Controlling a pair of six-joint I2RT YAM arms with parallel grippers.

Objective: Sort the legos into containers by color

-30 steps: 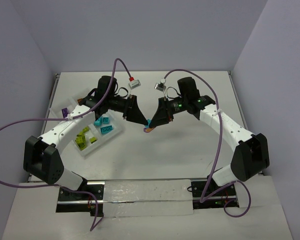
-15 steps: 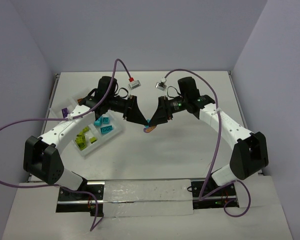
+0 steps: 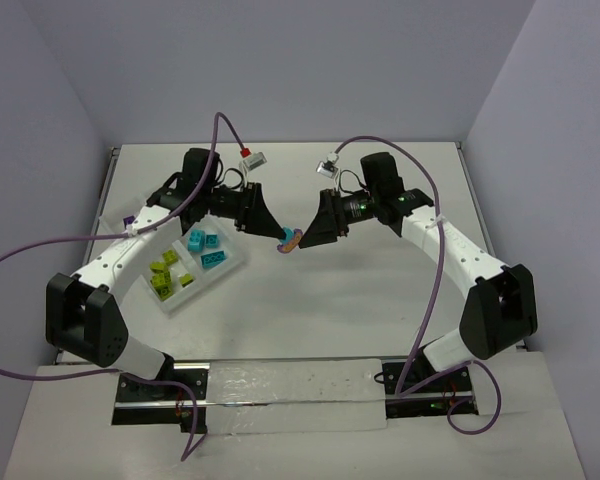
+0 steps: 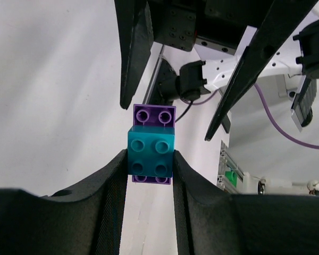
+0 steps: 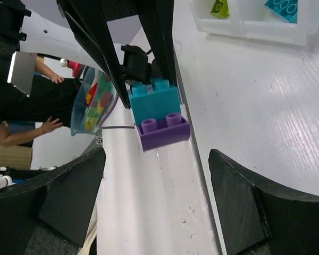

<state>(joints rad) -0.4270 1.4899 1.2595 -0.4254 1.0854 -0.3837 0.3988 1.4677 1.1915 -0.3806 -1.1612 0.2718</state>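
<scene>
A turquoise brick [image 4: 150,154] snapped onto a purple brick [image 4: 154,114] hangs above the mid-table as one cluster [image 3: 288,238]. My left gripper [image 4: 150,160] is shut on the turquoise brick's sides. My right gripper [image 5: 157,159] faces it, open, with the purple brick [image 5: 164,133] in front of its wide-apart fingers [image 5: 69,196], touching neither. The white tray [image 3: 230,266] lies at the left with turquoise bricks [image 3: 205,246], lime green bricks [image 3: 165,272] and a purple brick [image 3: 130,222] in separate compartments.
The two gripper tips [image 3: 302,238] stand nearly nose to nose above the table. Purple cables loop over both arms. A metal rail [image 3: 300,375] runs along the near edge. The tray's corner [image 5: 255,29] shows in the right wrist view.
My right gripper has opened and let go of the cluster. The left gripper, still shut on it, has drawn it slightly left and away from the near edge.
</scene>
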